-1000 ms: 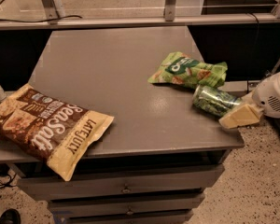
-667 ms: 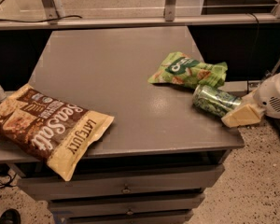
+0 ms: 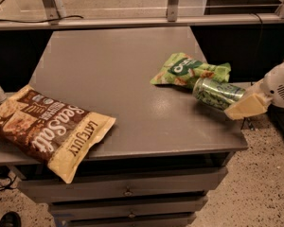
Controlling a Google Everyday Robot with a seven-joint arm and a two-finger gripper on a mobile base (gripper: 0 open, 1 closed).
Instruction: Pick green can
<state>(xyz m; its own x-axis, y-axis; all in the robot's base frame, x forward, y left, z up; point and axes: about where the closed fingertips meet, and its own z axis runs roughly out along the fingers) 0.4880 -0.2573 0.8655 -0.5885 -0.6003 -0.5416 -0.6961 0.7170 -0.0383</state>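
The green can point(image 3: 217, 92) is a shiny mottled green drink can held on its side, tilted, just above the right edge of the grey table point(image 3: 118, 79). My gripper point(image 3: 237, 103) comes in from the right with its white wrist point(image 3: 279, 86). It is shut on the can's right end. One cream finger point(image 3: 247, 107) shows in front of the can; the other is hidden behind it. The can's left end touches the green snack bag point(image 3: 187, 70).
A large brown and yellow Sea Salt snack bag point(image 3: 52, 129) lies at the table's front left, overhanging the edge. Drawers point(image 3: 128, 192) sit below the tabletop. A rail point(image 3: 132, 21) and dark gap run behind the table. Speckled floor lies to the right.
The can and the gripper have shifted slightly upward, with the can tilted a bit more. The snack bags have not moved.
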